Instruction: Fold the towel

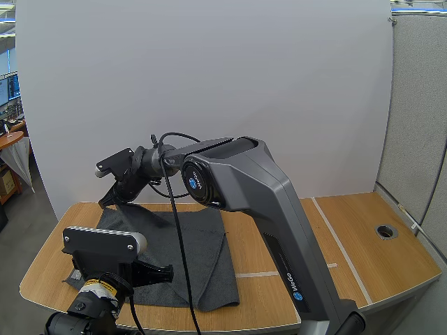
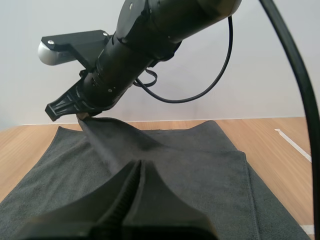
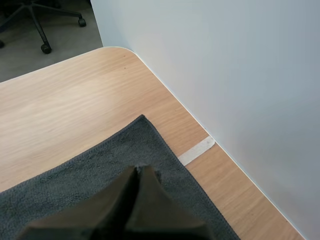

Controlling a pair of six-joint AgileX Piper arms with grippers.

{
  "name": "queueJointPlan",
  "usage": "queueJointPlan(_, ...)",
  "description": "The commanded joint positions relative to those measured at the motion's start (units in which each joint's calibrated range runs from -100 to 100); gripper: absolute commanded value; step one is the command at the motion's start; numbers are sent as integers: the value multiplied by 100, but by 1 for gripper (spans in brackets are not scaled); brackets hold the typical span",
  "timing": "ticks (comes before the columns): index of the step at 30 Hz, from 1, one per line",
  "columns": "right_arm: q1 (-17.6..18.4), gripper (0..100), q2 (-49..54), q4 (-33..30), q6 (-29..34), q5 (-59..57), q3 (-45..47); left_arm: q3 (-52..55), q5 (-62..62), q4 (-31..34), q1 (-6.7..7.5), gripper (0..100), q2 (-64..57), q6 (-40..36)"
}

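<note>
1. Wood-topped table [image 1: 363, 230] stands in front of a plain white panel [image 1: 209, 84]. Thin pale tape lines [image 1: 335, 237] cross its bare right half.
2. At your near left, the left gripper [image 1: 162, 272] hangs low over the near part of the towel [image 1: 188, 244], with its fingers pointing towards the panel. In its own wrist view the fingers lie pressed together as one dark wedge above the cloth. The tips do not touch the cloth.
3. You will find the towel, dark grey, spread over the left half of the table. Most of it lies flat. A slanting crease shows near its right edge, and towards the far left the cloth rises in a narrow ridge.
4. That ridge runs up to the right gripper [image 1: 106, 202]. The right arm [image 1: 265, 195] reaches from the near right, over the towel, to the far-left part of it. The gripper's fingers are clamped on the cloth just inside the far-left corner. In the right wrist view the corner itself lies flat on the wood just beyond the tips.
5. Farther right the table is bare wood, with a round grommet [image 1: 384, 231] set into it near the right edge.
</note>
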State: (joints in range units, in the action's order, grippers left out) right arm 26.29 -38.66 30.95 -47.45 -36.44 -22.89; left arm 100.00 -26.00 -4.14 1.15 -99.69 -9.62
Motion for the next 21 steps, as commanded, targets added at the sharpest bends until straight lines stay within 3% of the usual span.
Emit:
queueJointPlan(1, 25, 0, 28, -39, 18, 138, -51, 0, 132, -23, 20, 0, -31, -33)
queueJointPlan(3, 25, 0, 28, -39, 18, 138, -51, 0, 132, -5, 22, 0, -31, -33)
queueJointPlan(6, 27, 0, 28, -39, 18, 118, -51, 0, -16, 1143, -2, 0, -31, -33)
queueJointPlan(8, 27, 0, 28, 26, 18, 89, -51, 0, -16, 1523, -2, 0, -31, -33)
queueJointPlan(21, 74, 0, 28, 64, 18, -53, -51, 0, -16, 1598, -2, 0, -31, -33)
